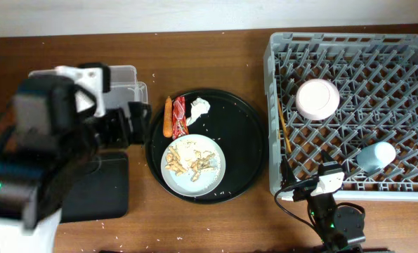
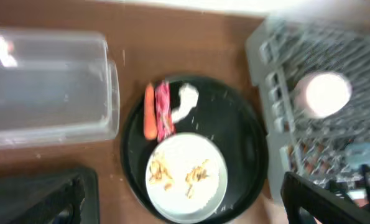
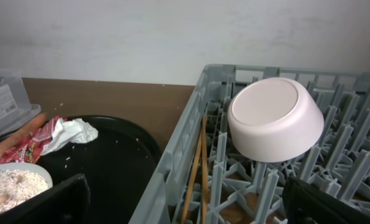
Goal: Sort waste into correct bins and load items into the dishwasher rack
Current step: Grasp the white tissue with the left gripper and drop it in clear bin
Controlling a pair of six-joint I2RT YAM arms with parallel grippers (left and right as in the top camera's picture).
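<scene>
Carrot lies lengthwise along the round black tray's left rim, nearest the left gripper (jaws spread wide, empty); right gripper likewise gapes, empty.

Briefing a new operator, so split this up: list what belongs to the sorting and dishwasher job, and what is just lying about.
Job: carrot, red wrapper, tissue, plate with food scraps, clear tub, shallow black tray, white bowl, blue cup, chopsticks, rack.

Lying about: round black tray, and the table itself.
</scene>
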